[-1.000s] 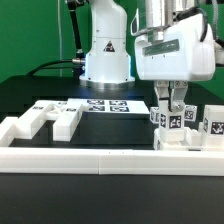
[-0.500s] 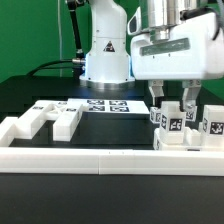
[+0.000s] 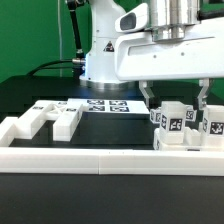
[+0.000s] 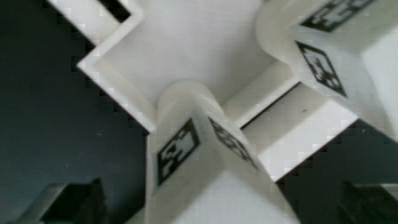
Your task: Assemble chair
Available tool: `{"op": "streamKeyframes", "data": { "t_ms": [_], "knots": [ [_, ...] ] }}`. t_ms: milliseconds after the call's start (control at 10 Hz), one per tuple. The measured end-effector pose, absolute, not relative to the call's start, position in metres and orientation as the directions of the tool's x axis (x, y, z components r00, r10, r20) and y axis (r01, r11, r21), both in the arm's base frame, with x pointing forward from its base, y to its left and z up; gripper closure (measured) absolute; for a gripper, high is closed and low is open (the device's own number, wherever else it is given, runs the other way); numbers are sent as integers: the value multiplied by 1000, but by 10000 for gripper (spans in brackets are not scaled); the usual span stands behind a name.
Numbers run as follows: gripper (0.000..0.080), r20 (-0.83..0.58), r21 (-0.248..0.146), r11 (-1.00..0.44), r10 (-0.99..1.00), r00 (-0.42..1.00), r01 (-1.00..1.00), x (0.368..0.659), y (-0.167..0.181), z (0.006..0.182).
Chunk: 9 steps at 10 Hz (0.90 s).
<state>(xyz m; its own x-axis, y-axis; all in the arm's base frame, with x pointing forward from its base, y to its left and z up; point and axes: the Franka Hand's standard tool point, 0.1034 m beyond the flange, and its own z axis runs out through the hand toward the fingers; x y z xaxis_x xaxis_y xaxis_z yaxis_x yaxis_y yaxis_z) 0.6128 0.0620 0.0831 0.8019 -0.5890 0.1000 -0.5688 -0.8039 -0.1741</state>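
The chair parts are white blocks with black-and-white tags. A joined cluster (image 3: 180,125) stands at the exterior view's right, against the low white border wall (image 3: 100,150). Several loose white parts (image 3: 50,120) lie at the left. My gripper (image 3: 176,100) hangs over the right cluster, open, one finger on each side of one of its upright tagged pieces. It holds nothing. In the wrist view a tagged upright piece (image 4: 196,150) rises between my dark fingertips (image 4: 71,200), with a flat white part (image 4: 178,50) below it. My gripper (image 4: 222,205) is centred on that upright piece.
The marker board (image 3: 105,105) lies flat on the black table behind the parts. The robot's white base (image 3: 105,55) stands at the back. The border wall runs along the front edge.
The hand has turned about its vertical axis above the right cluster. The fingers now stand much wider apart, on both sides of one upright piece. The parts have not moved.
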Motion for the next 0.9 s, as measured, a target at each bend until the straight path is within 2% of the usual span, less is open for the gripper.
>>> {"op": "streamKeyframes", "data": {
  "t_ms": [300,500,600,800,900],
  "knots": [
    [151,145,-129,-941,-330,933,-312,612,60,81],
    [151,159,-100,-978,-195,968,-180,612,57,79],
    [151,169,-73,-995,-82,982,-71,612,56,79],
    [151,172,-63,-998,-33,985,-22,612,56,79],
    [239,172,-62,-998,-29,985,-18,612,56,79]
  ]
}}
